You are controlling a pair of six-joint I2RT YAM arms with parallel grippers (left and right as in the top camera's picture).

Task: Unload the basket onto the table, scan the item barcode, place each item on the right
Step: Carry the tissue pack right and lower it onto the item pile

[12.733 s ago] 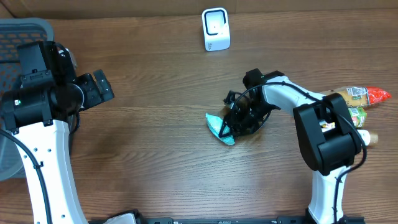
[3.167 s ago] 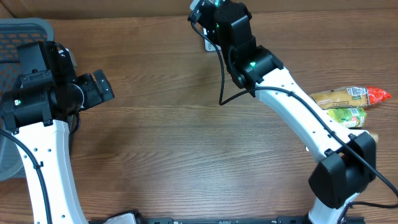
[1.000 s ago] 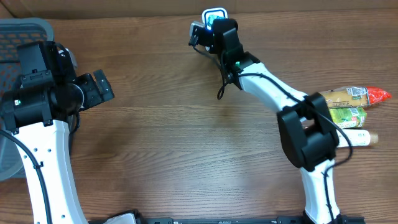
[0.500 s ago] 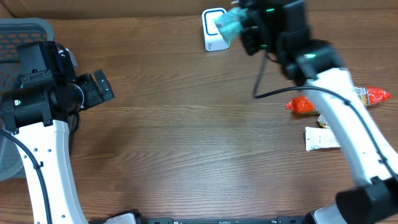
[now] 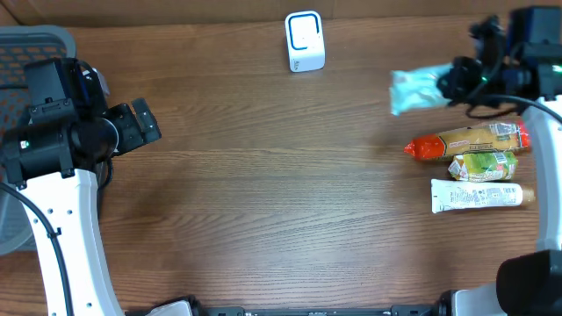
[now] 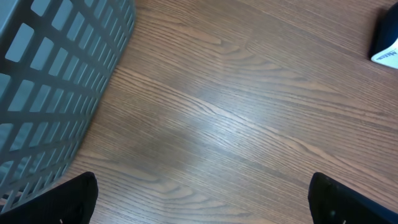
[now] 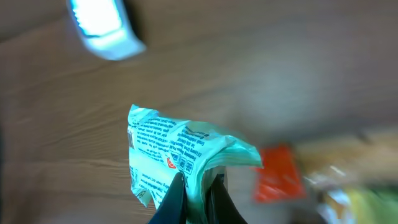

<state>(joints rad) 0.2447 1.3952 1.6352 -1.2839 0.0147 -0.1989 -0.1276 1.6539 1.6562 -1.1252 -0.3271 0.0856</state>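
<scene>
While the right end effector [image 5: 452, 81] is clamped on a teal packet [image 5: 420, 89], it holds this packet above the worktop [image 5: 263, 202] at about 2 o'clock in the overhead view. The packet is well apart from the white scanner [image 5: 305, 41], which stands at 12 o'clock near the far edge. In the right wrist view the printed side of the packet shows, and the fingers pinch its lower edge.

The worktop is brown wood with a long grain. At 3 o'clock three things lie in a column: an orange and tan packet [image 5: 470, 142], a green packet [image 5: 483, 165] and a white tube [image 5: 479, 195]. A grey basket [image 5: 35, 44] sits at 10 o'clock. Beside it hangs the left end effector [image 5: 140, 125] with its jaws wide apart and nothing between them. Beyond the far edge runs a paler strip [image 5: 176, 10].
</scene>
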